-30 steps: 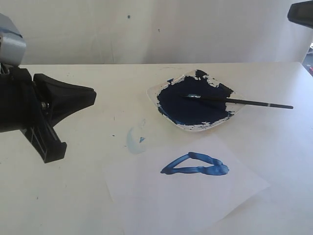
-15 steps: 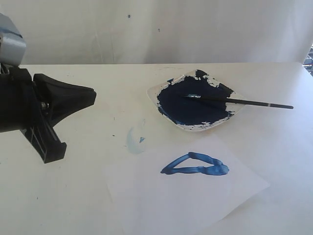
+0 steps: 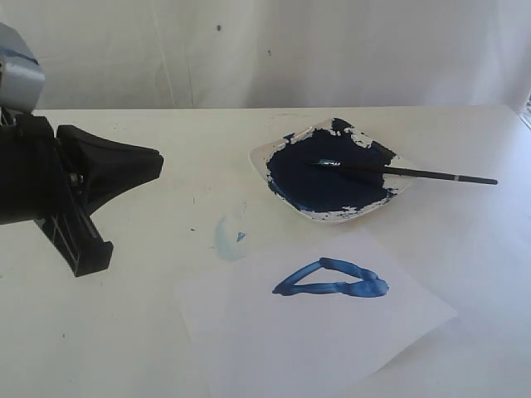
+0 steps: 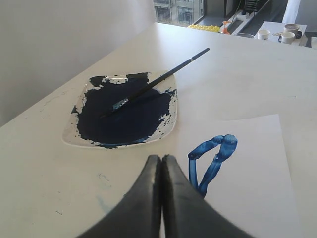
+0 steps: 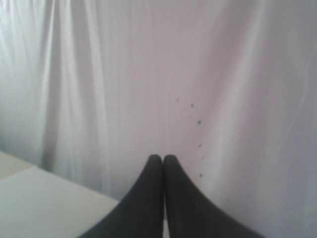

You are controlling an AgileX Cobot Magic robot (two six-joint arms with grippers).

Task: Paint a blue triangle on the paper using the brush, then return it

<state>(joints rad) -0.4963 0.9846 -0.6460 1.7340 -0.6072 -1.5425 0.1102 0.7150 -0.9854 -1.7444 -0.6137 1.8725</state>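
The blue triangle [image 3: 330,279] [image 4: 212,159] lies painted in thick strokes on the white paper [image 3: 315,332] [image 4: 252,188] near the table's front. The black-handled brush [image 3: 406,172] [image 4: 158,80] rests across the paint dish [image 3: 332,172] [image 4: 119,111], bristles in the dark blue paint, handle sticking out over the rim. My left gripper [image 3: 153,162] [image 4: 161,157] hovers shut and empty at the left, well away from the brush. My right gripper [image 5: 162,157] is shut with nothing in it, facing a white curtain; it is out of the exterior view.
A faint pale-blue smudge [image 3: 230,238] marks the cream table [image 3: 149,332] left of the paper. A white curtain [image 3: 265,50] hangs behind the table. Cups [image 4: 287,34] stand far off beyond the table in the left wrist view.
The right arm, whose dark tip showed at the exterior view's top right corner a second ago, has drawn out of that view. Brush, dish, paper and left gripper have not moved.
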